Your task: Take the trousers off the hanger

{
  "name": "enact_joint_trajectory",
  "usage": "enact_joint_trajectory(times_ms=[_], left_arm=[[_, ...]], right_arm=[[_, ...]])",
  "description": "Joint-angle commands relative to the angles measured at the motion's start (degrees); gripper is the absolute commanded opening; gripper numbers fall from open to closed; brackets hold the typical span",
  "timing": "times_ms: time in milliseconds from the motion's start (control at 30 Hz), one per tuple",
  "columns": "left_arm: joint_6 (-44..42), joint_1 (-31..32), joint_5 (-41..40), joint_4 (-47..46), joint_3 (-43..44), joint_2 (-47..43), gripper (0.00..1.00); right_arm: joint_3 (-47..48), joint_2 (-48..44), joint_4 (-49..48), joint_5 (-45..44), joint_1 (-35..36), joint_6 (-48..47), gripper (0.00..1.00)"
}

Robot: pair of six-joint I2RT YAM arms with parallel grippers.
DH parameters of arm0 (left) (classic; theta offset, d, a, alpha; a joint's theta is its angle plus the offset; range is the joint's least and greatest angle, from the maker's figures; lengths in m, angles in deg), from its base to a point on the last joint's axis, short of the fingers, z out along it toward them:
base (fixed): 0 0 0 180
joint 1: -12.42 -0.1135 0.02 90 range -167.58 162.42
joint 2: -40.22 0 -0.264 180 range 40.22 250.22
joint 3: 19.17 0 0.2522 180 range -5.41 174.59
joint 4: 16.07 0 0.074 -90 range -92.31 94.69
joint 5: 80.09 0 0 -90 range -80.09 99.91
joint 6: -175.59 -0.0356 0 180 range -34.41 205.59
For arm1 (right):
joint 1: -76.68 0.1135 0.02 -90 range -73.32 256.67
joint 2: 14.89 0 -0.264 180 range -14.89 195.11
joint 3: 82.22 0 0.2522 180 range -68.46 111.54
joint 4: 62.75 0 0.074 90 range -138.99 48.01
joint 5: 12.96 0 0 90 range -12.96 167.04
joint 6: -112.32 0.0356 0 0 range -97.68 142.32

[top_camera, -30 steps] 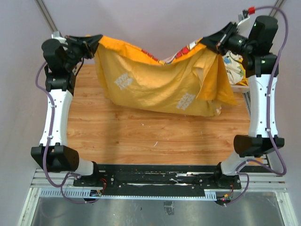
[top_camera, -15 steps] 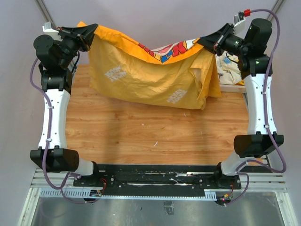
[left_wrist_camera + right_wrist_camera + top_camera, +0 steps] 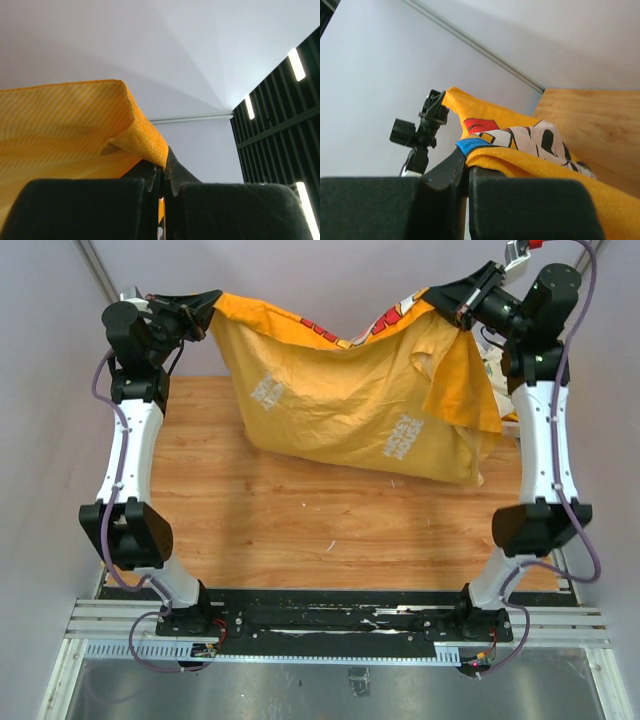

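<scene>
two robot arms hold a pair of yellow trousers (image 3: 350, 405) stretched out in the air over the far half of a wooden desk (image 3: 250, 530). the left gripper (image 3: 205, 315) is up above the desk's far left corner, its jaws pinched together on one corner of the cloth; seen from its own wrist, a folded hem of the yellow fabric is nipped between the dark fingertips (image 3: 172, 170). the right gripper (image 3: 442, 302) is raised over the far right corner, likewise clamped tight on the opposite end, with a bit of blue trim caught just at the jaws. between the two grips the top edge of the garment sags in a shallow curve, showing a cartoon print (image 3: 375, 328) in red, white and black. the rest hangs down as a broad crumpled sheet bearing two white patches (image 3: 265, 390), and a loose flap (image 3: 465, 390) droops beside the right arm near the desk's right edge. the lowest corner hangs toward the right edge of the desk; whether it touches the wood cannot be told from here.
</scene>
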Motion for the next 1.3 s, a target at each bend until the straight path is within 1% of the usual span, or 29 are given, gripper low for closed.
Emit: enact_joint_trajectory(times_ms=[0,67,133,200,267,300,367,400,467,533,600,633,700,767,833,900,933,1000,1067,1100,1267], left_arm=[[2.03,-0.28,1.44,-6.48,9.83,4.3,0.02],[3.85,-0.28,2.75,-6.51,14.36,8.08,0.01],[4.3,-0.01,3.3,-6.24,18.48,10.54,0.0],[3.08,0.02,3.46,-4.52,21.89,11.43,0.0],[2.64,-0.16,4.39,-4.82,21.18,10.14,0.0],[2.77,-0.16,4.64,-6.23,18.47,8.14,0.0],[2.07,0.1,5.0,-8.7,10.31,2.19,0.0],[1.25,0.32,4.51,-9.57,4.45,-2.08,0.0],[-2.08,0.45,2.75,-9.78,-8.49,-13.68,0.0],[-6.97,0.22,0.74,-5.69,-20.94,-23.72,0.0],[-10.27,0.38,-1.56,1.42,-31.18,-32.02,0.0],[-11.45,1.54,-2.38,3.8,-36.48,-34.91,0.0],[-13.19,3.68,-3.49,7.76,-42.21,-38.05,0.0],[-12.3,4.69,-3.25,7.57,-48.75,-40.63,0.0],[-10.61,4.75,-3.3,6.66,-53.7,-42.53,0.0],[-9.52,4.75,-2.92,4.12,-55.73,-42.98,0.0],[-9.64,4.75,-2.97,4.66,-54.83,-42.53,0.0],[-10.47,4.71,-2.54,3.94,-51.41,-41.17,0.0],[-11.64,4.67,-3.48,5.03,-46.18,-39.28,0.0],[-11.85,4.62,-3.7,4.17,-43.5,-37.29,0.0],[-9.82,3.05,-2.37,-1.09,-29.23,-26.01,0.0]], right_arm=[[16.09,11.52,-0.87,-1.26,-1.4,2.17,0.01],[23.47,16.92,-0.58,-1.18,-1.7,5.25,0.01],[26.06,20.52,-3.27,-0.26,-1.89,8.97,0.01],[24.53,20.48,-4.51,0.53,-1.9,9.7,0.01],[19.25,16.51,-6.1,2.02,-1.77,8.22,0.01],[14.84,13.18,-7.25,2.18,-1.65,6.95,0.01],[4.3,5.76,-9.21,3.02,-1.43,4.66,0.01],[-2.66,1.77,-9.96,4.03,-1.26,3.5,0.01],[-14.81,-6.16,-9.61,5.82,-0.68,0.78,0.01],[-29.28,-14.88,-9.18,5.76,0.06,-2.36,0.01],[-41.62,-22.9,-7.65,5.29,0.85,-5.22,0.01],[-46.72,-25.39,-5.66,5.21,1.3,-6.63,0.01],[-55.29,-28.86,-2.68,5.89,2.15,-8.85,0.01],[-62.07,-31.84,-1.51,6.27,2.59,-9.77,0.01],[-66.34,-33.55,1.04,5.38,2.62,-11.3,0.01],[-67.67,-33.65,2.04,5.19,2.58,-11.8,0.01],[-67.04,-33.31,2.05,5.39,2.58,-11.63,0.01],[-62.48,-32.39,2.97,5.15,2.58,-12.54,0.01],[-53.51,-30.81,5.3,4.15,2.58,-14.46,0.01],[-48.78,-29.31,5.92,3.73,2.58,-15.2,0.01],[-24.74,-17.02,8.38,1.78,2.36,-16.43,0.01]])
